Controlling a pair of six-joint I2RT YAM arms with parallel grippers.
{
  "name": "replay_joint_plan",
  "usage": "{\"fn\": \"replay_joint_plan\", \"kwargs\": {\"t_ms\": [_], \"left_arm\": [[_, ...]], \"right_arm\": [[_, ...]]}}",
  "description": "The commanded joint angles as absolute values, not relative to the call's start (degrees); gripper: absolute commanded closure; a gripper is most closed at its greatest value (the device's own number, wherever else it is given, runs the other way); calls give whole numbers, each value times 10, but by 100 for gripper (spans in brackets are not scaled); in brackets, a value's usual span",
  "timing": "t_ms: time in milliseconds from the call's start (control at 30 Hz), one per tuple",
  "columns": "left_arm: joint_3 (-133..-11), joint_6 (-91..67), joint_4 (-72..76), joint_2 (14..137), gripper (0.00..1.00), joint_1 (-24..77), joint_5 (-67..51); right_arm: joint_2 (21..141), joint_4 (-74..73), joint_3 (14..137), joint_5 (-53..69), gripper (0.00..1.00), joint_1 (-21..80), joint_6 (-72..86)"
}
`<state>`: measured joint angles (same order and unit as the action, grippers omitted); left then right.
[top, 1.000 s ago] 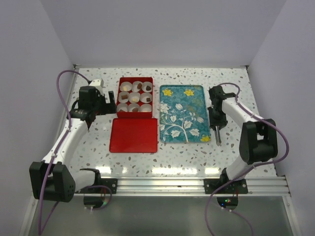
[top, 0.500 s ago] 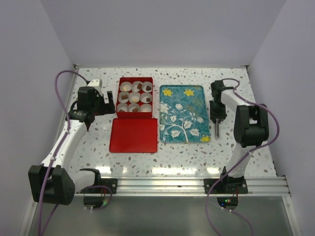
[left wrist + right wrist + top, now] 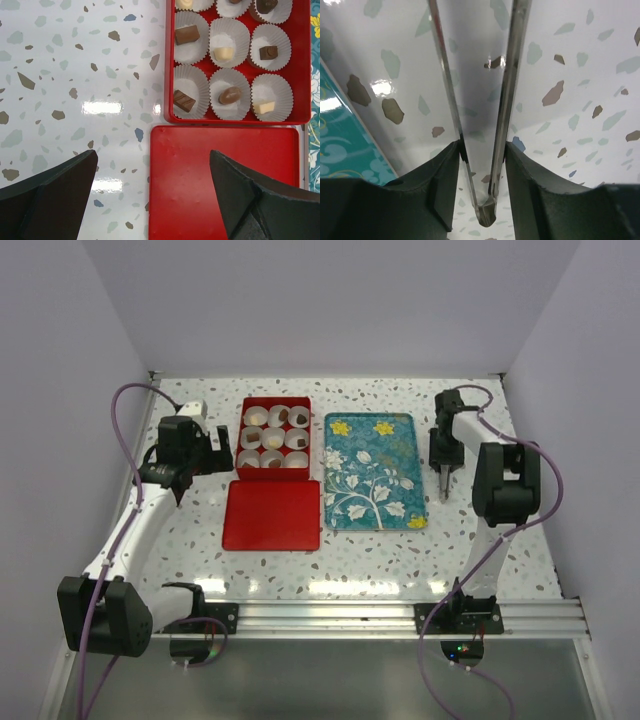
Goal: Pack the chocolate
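Observation:
The chocolate lies as brown and cream pieces, one in each white paper cup of the red box. My left gripper is open and empty. It hovers over the speckled table, just left of the red box. At the table's right, my right gripper is shut on metal tongs, its fingers pressing on both arms. The tongs point toward the near edge, tips above the speckled table.
A teal flower-print tray lies between the box and the right arm, and its edge shows in the right wrist view. The red lid lies in front of the box. White walls close in the back and both sides.
The right arm has drawn back toward the far right corner, carrying the tongs with it. The left arm has hardly moved.

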<state>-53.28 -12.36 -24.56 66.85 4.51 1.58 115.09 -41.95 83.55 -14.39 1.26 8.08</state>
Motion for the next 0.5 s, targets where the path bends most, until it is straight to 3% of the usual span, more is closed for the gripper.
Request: {"fn": "replay_joint_plan", "kwargs": {"t_ms": [0, 467], "left_arm": [[-558, -112, -242, 655, 0, 40, 21], [-562, -112, -250, 650, 0, 40, 27]], "right_arm": [[1166, -387, 863, -159, 54, 8, 72], [1176, -360, 876, -144, 34, 2, 66]]}}
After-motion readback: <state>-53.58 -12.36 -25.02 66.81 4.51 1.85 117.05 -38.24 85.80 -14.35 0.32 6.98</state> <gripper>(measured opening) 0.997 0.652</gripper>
